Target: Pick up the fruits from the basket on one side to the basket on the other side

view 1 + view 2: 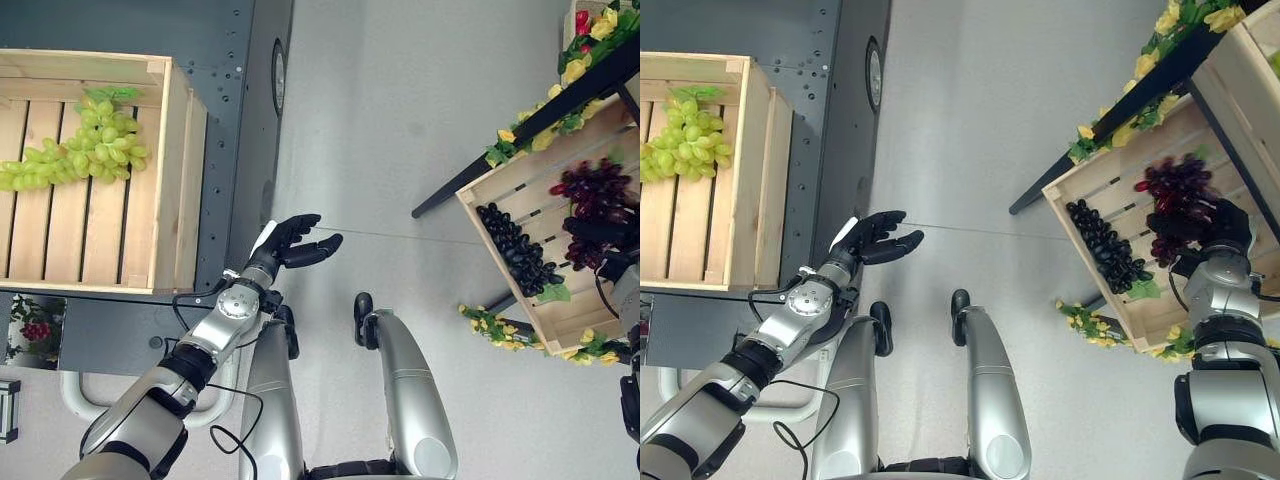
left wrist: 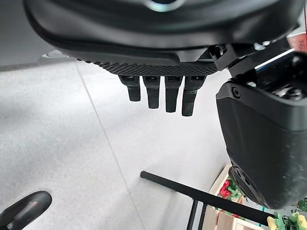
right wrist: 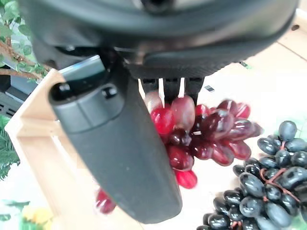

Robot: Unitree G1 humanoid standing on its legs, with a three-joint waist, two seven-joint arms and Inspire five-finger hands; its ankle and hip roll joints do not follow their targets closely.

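A bunch of red grapes (image 1: 1175, 190) is in the tilted wooden crate (image 1: 1090, 180) on the right, beside a bunch of black grapes (image 1: 1105, 245). My right hand (image 1: 1225, 225) holds the red bunch. In the right wrist view its fingers curl behind the red grapes (image 3: 211, 129) and its thumb (image 3: 110, 143) closes in front of them. On the left, a second wooden crate (image 1: 170, 180) holds a bunch of green grapes (image 1: 95, 145). My left hand (image 1: 295, 240) hangs open over the floor, just right of that crate, holding nothing.
The left crate rests on a dark table (image 1: 240, 120). The right crate leans on a black stand (image 1: 520, 135) trimmed with yellow flowers (image 1: 575, 70). Another crate (image 1: 1250, 60) stands above it. Grey floor (image 1: 400, 120) lies between the two sides.
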